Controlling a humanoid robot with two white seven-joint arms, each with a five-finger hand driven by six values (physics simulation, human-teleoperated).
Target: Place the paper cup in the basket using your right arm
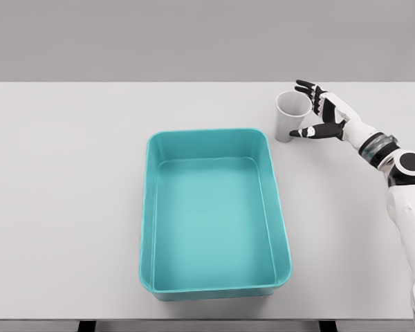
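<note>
A white paper cup point(290, 115) stands upright on the table, just beyond the far right corner of the teal basket point(147, 207). My right hand point(310, 109) is right beside the cup on its right, fingers spread around it: the thumb reaches toward the cup's base and the fingertips sit by its rim. The hand is open and has not closed on the cup. The basket is a rectangular tub in the middle of the table with nothing inside. My left arm does not show.
The white table point(62, 180) stretches wide to the left of the basket. My right forearm point(401, 173) comes in along the right edge.
</note>
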